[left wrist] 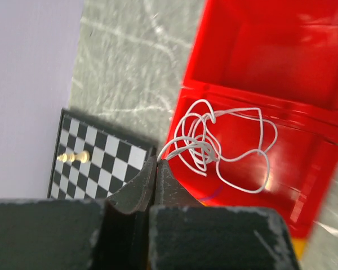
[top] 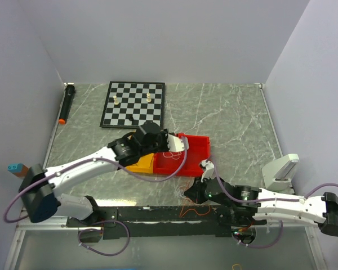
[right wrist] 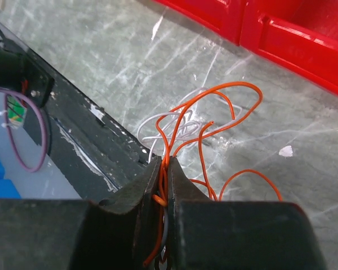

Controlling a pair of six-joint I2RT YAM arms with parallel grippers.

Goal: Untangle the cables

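Two grippers were over the marbled bench (top: 225,112), with a chessboard (top: 132,104) at its far side and a red bin (top: 198,147) mid-bench. The left gripper (left wrist: 156,163), fully closed at the bin's edge, pinched a strand of the white cable (left wrist: 203,151), whose loops lay over the bin. The right gripper (right wrist: 166,169), near the bench's front edge, was clamped on the orange cable (right wrist: 239,84), whose loops lay on the bench.
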